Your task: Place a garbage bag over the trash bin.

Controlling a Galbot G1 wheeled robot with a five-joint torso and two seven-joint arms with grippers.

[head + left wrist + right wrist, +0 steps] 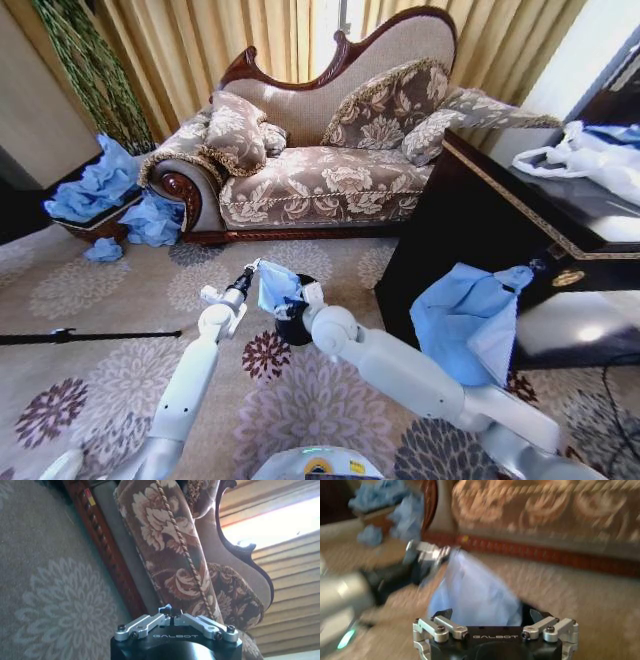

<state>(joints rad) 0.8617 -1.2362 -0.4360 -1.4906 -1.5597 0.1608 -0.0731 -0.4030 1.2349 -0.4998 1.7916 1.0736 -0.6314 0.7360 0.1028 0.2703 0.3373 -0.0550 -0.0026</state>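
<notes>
The left gripper [247, 273] is pinching a corner of the garbage bag [278, 288], its jaws clenched on the film. The right gripper [305, 296] is spread wide, with the bag hanging just in front of it and the trash bin [293, 328] directly beneath. To do this well, I judge the right gripper should be catching the opposite hem while the left is keeping tension, so the mouth is opening wider than the rim before lowering. The bin's rim is mostly hidden behind bag and right arm, and whether the right gripper's fingers [442, 615] are touching the plastic is hard to make out.
</notes>
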